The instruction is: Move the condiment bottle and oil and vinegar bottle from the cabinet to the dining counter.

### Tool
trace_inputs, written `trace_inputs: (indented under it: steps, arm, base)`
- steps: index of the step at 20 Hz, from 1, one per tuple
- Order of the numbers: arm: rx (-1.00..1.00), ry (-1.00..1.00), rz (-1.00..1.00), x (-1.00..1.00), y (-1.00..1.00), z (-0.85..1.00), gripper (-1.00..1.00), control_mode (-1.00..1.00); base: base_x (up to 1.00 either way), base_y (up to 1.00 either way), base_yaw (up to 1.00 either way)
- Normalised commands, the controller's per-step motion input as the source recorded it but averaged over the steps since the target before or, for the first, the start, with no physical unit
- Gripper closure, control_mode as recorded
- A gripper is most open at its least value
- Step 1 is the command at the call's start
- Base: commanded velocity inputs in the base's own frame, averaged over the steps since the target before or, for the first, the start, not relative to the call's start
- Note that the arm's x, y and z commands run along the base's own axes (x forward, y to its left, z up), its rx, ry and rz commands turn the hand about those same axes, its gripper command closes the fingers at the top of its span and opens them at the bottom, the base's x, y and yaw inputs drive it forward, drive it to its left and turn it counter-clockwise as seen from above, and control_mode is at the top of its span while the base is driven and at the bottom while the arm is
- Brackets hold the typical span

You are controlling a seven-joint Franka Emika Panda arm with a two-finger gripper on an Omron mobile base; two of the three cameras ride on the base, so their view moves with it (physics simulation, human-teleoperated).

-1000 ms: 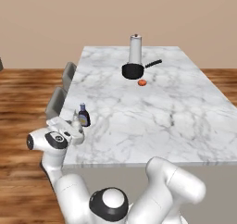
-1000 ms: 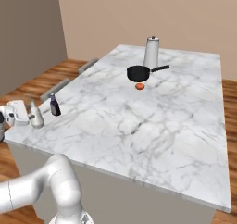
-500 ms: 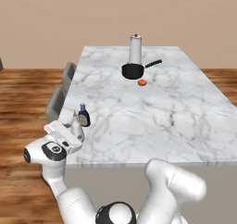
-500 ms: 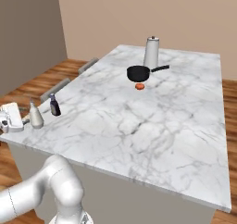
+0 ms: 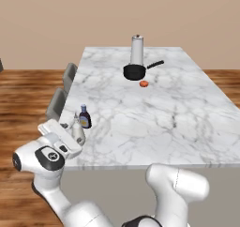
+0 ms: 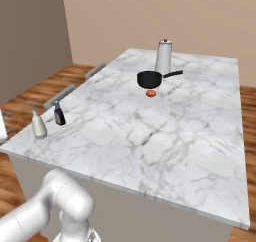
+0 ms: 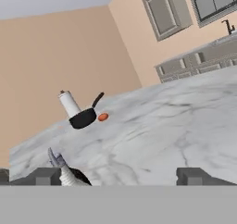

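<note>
I have the tool (image 7: 120,177) off the near-left corner of the surface (image 5: 154,118), its fingers (image 7: 44,176) spread wide and grasping nothing. In the left base view the hand (image 5: 58,138) sits just outside that corner, level with the marble edge.

Both task bottles stand on the dining counter. The oil and vinegar bottle (image 5: 78,131) is at the near-left corner, close to the left edge, and the condiment bottle (image 5: 85,117) is just beside it, a little farther in along the same edge. They look near each other but apart; the right base view shows a clear gap between the pale bottle (image 6: 39,124) and the dark one (image 6: 59,113).

My read is that the placing step is finished and I am on the retreat. The next move, if any, calls for pulling the tool clear without sweeping it across the corner, since the pale bottle stands close to the hand.

Toward the far end sit a tall steel cylinder (image 5: 136,49), a black pan (image 5: 135,71) and a small red thing (image 5: 144,84).

The hand view adds what the base views lack: wall cabinets (image 7: 166,10) and a window (image 7: 215,1) beyond the surface. The right base view gives the bottles unobstructed.
</note>
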Motion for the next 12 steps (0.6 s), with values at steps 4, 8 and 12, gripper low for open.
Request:
trace_inputs:
  steps: [4,8,12]
  arm:
    - [0.19,0.18,0.0,-0.86,0.0,0.59,-1.0,-1.0]
    - [0.22,0.25,0.0,-0.84,-0.02,0.36,-1.0,-1.0]
    - [0.24,0.28,0.0,-0.75,-0.2,0.15,-1.0,-1.0]
  base:
    - [0.0,0.0,0.0]
    - [0.0,0.0,0.0]
    - [0.0,0.0,0.0]
